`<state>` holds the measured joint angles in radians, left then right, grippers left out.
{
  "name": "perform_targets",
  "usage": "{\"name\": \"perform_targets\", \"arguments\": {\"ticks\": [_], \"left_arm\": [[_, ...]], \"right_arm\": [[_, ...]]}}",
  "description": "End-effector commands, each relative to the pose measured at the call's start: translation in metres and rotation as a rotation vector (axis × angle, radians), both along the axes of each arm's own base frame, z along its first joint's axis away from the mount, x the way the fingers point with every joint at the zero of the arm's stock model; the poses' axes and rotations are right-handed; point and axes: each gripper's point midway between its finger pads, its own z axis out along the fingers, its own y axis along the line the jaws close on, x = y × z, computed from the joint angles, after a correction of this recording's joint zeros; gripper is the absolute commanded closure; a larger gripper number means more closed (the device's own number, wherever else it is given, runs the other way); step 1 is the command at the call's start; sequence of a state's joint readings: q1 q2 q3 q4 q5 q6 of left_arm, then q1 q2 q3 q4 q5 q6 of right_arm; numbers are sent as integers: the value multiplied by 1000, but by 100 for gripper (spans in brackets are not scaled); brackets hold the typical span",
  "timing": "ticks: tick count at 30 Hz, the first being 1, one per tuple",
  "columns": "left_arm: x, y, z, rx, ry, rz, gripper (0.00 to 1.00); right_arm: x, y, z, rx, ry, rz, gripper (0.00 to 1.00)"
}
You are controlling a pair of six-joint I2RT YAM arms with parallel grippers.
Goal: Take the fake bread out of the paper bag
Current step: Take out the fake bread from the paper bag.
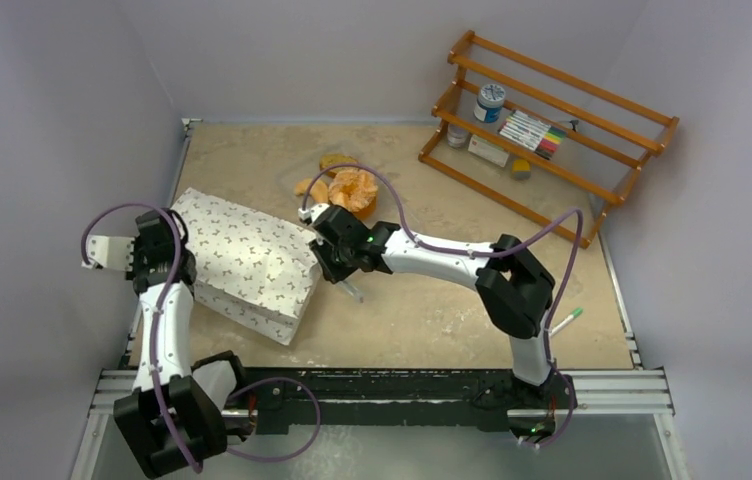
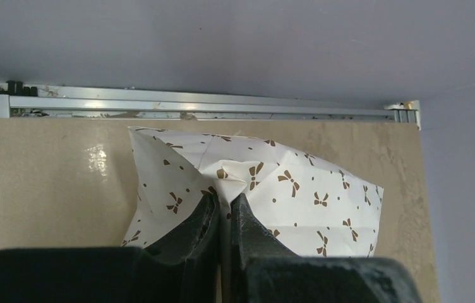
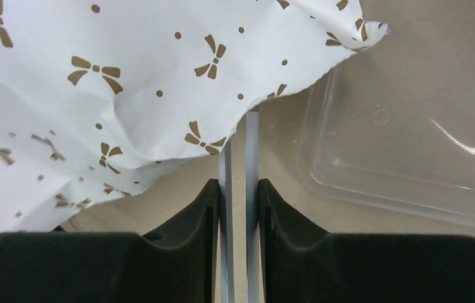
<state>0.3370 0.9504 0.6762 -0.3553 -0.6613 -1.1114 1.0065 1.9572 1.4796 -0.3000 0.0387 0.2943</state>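
The white paper bag (image 1: 252,265) printed with brown bows is held up by its closed end, tilted mouth-down, at the left of the table. My left gripper (image 1: 176,243) is shut on a pinched fold at its closed end (image 2: 225,189). My right gripper (image 1: 322,262) is at the bag's open end, shut on metal tongs (image 3: 238,170). The tong tips run under the bag's serrated edge (image 3: 273,95) and are hidden there. Several golden-orange and tan bread pieces (image 1: 354,190) lie in a group behind the right gripper, outside the bag. I cannot see inside the bag.
A clear plastic tray (image 3: 405,151) lies on the table just right of the bag's mouth. A wooden rack (image 1: 552,120) with a jar and markers stands at the back right. A green-tipped pen (image 1: 567,318) lies near the right arm's elbow. Walls close in on three sides.
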Motion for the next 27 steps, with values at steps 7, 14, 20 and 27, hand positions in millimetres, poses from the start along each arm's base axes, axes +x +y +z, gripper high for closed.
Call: {"name": "perform_targets", "arguments": {"ticks": [7,14,20,27], "left_arm": [[38,13,25,-74,-60,-79,100],[64,2,16,-148,-80,-215,100],[73,-4,4,-204,-85,-253,100],[69,-2,5,-205,-79,-236,100]], "right_arm": [[10,-2,66,138,-125,-34,81],[-9,3,88,237,-128,4,80],[-26,2,88,253,-121,20,80],[-18,-25,77,196,-166,-84,79]]}}
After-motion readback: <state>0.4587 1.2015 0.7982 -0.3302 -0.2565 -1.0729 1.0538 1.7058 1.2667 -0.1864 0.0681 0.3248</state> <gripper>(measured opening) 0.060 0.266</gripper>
